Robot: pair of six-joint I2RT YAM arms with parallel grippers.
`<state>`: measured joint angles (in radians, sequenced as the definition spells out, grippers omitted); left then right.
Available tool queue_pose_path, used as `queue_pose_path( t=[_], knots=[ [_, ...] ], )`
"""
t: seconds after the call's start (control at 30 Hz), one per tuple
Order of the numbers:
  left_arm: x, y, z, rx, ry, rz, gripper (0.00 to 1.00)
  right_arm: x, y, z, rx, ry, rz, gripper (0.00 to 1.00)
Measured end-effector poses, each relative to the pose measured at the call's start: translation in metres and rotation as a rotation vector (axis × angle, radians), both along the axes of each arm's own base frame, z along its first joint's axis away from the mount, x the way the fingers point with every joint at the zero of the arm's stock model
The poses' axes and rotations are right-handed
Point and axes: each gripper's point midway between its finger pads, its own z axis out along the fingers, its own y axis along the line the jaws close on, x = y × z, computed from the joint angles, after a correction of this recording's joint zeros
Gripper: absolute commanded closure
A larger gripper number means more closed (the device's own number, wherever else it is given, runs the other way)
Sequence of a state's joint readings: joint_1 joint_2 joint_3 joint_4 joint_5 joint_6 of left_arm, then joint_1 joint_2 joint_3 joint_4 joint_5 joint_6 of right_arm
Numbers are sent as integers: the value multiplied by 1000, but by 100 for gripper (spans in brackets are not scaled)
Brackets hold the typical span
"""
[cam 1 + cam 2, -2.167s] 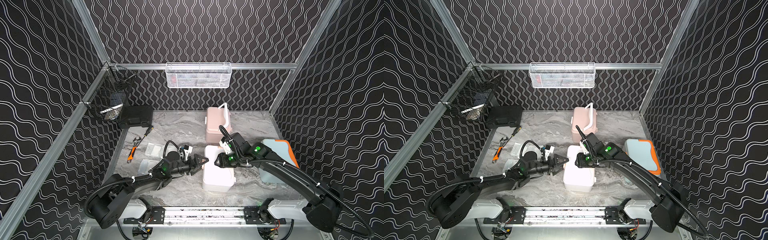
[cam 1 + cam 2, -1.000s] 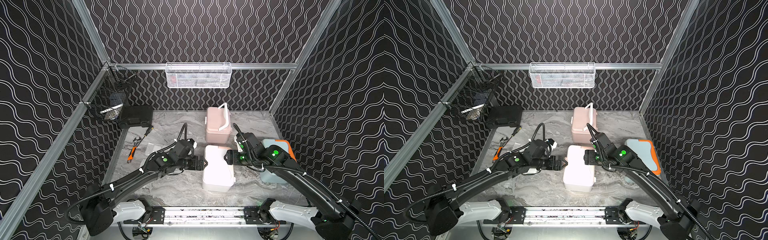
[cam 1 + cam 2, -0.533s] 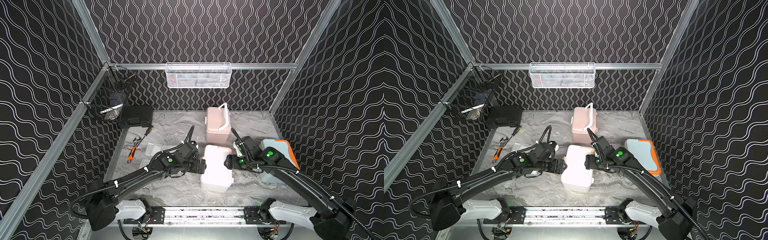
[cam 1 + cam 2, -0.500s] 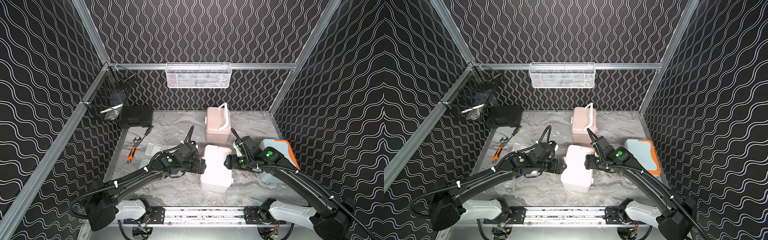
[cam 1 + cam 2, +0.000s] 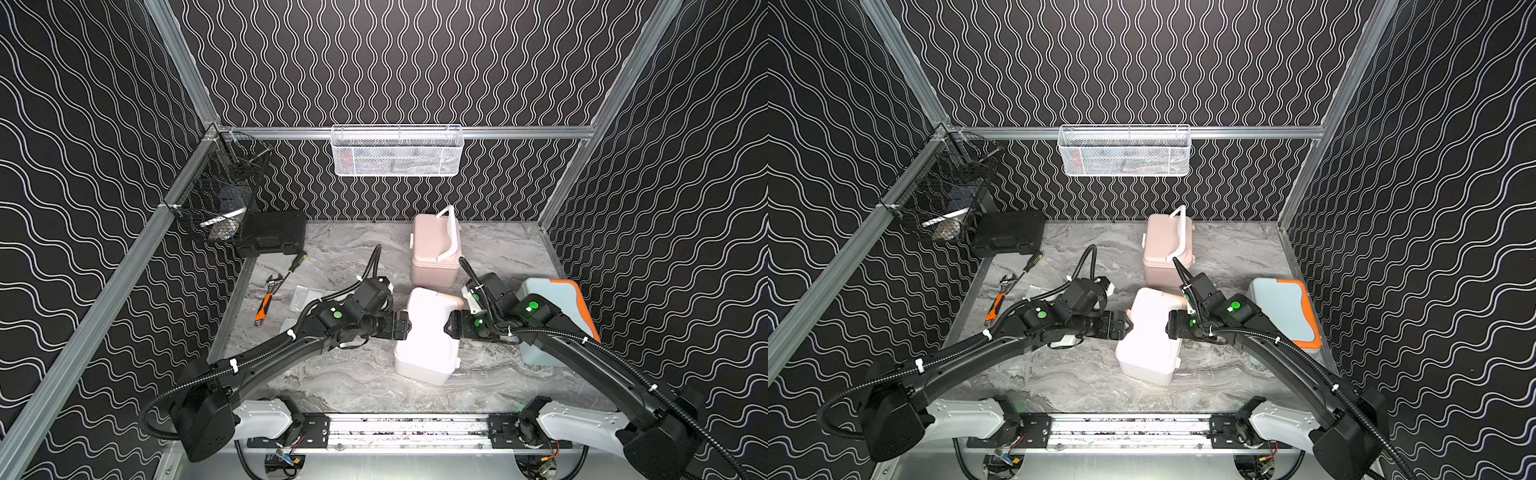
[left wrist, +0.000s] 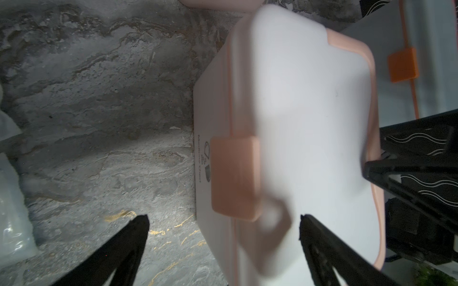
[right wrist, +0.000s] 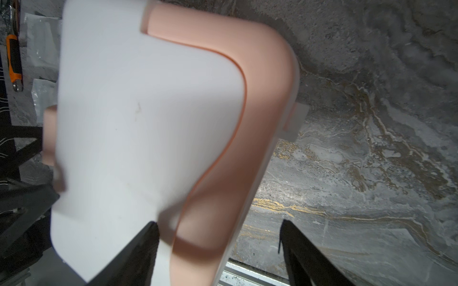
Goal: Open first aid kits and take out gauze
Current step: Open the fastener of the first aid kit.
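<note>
**Ana:** Left gripper (image 5: 403, 327) stood with its jaws spread wide at the white kit (image 5: 428, 332), the peach latch (image 6: 234, 178) between them.

**Ben:** And the right gripper (image 5: 451, 327)?

**Ana:** Jaws apart too, straddling the peach handle (image 7: 262, 99) on the opposite side.

**Ben:** Where did everything sit?

**Ana:** That kit sat closed on the marble table (image 5: 353, 374) between both arms. The pink kit (image 5: 434, 249) was just behind it and the blue kit (image 5: 552, 299) was under the right arm. The gauze packets (image 5: 306, 296) lay beside the left arm.
</note>
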<state>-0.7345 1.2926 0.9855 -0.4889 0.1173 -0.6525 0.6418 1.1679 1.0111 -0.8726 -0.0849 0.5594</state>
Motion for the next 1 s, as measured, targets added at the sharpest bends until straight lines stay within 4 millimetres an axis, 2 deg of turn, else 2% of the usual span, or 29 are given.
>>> queue_pose_path(
  t=[0.23,0.6,0.8,1.0],
  knots=[
    [14,9,4,-6,-11,29,2,2,4,-1,16,-1,4,22],
    [22,21,-8,19,9,46,2,6,6,-3,40,-2,3,22],
    [29,46,-9,34,8,110,2,8,7,-4,52,0,5,22],
    [33,69,-19,54,37,151,2,12,8,-5,60,0,9,22]
  ],
)
